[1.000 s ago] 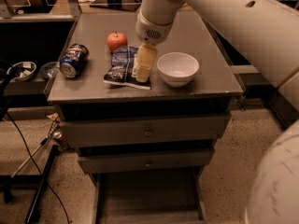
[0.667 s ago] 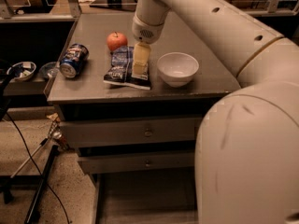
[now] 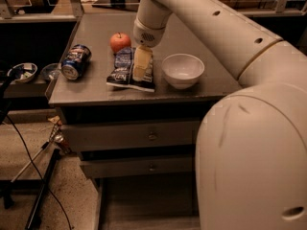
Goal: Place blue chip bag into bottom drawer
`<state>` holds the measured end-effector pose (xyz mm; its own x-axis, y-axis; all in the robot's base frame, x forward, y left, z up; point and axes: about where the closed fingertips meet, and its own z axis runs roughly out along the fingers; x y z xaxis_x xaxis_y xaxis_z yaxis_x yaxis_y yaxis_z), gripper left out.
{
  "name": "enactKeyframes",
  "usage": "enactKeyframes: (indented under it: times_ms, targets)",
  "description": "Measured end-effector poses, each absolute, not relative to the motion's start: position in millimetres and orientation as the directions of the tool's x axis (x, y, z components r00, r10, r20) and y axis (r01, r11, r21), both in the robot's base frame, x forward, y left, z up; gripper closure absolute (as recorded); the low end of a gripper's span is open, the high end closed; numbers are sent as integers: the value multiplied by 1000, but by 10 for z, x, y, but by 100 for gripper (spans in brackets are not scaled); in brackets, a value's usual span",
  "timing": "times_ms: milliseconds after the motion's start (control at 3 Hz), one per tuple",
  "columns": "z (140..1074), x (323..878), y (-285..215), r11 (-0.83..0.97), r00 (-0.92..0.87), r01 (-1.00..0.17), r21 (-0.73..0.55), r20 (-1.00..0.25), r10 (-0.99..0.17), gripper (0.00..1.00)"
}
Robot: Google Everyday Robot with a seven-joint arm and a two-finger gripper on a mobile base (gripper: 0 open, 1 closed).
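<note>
Claw [image 3: 142, 65], grip unclear, hangs over the flat, crinkled blue chip bag [image 3: 122, 67].

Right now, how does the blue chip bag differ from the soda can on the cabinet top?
The blue chip bag is a flat packet; the soda can is a cylinder lying on its side. The bag sits mid-top under the gripper; the can lies near the left edge, apart from it. Both are blue and rest on the cabinet top.

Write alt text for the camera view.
The gripper is down over the blue chip bag on the grey cabinet top, beside an apple, a soda can and a white bowl. The bottom drawer is pulled out below.
</note>
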<state>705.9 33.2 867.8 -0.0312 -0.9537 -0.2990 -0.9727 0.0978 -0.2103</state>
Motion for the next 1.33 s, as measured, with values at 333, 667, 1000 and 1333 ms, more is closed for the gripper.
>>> enactKeyframes:
  times_ms: [333, 667, 1000, 1333]
  targets:
    - [8489, 7149, 555, 78, -22, -983, -166, -313, -949, 0]
    - [8392, 7184, 653, 67, -18, -988, -142, -317, -948, 0]
    - [8390, 7186, 653, 67, -19, -988, -142, -317, -948, 18]
    - [8389, 7186, 654, 67, -19, -988, -142, -317, -948, 42]
